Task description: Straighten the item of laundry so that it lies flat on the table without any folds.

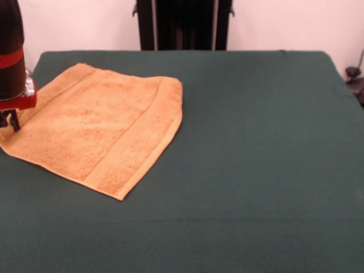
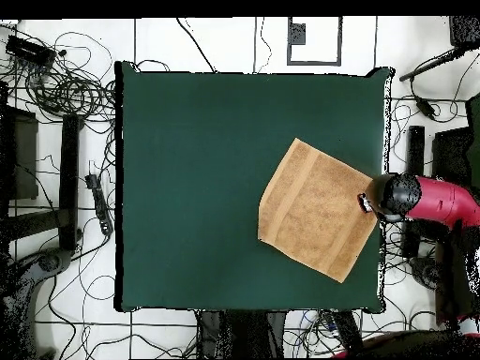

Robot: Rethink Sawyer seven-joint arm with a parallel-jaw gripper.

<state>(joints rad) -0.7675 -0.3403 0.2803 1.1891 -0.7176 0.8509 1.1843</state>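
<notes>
We see the towel (image 1: 96, 128) lying spread out in the upper left of the front view, turned at an angle to the table's edges so that one corner points toward the lower middle of the frame. A woven band stripe runs along its right side, parallel to the hemmed edge, and another shows faintly along the upper left edge. Its surface looks mostly flat, though the top right corner appears slightly raised or doubled where the edge casts a shadow. In the overhead view the towel (image 2: 314, 208) sits in the right half of the frame, a tilted square close to the table's right edge, well apart from the left edge.

The table (image 1: 256, 170) is covered in dark green cloth and takes up most of the front view; in the overhead view its bare cloth (image 2: 187, 187) fills the left and centre.

The gripper (image 1: 10, 120) hangs at the far left edge of the front view, below a red and black wrist, its dark tips at the towel's left corner. In the overhead view the gripper (image 2: 366, 202) sits at the towel's right corner, the red arm reaching in from the right edge. We cannot tell whether the claw is spread or pressed together, nor whether it touches the cloth.
</notes>
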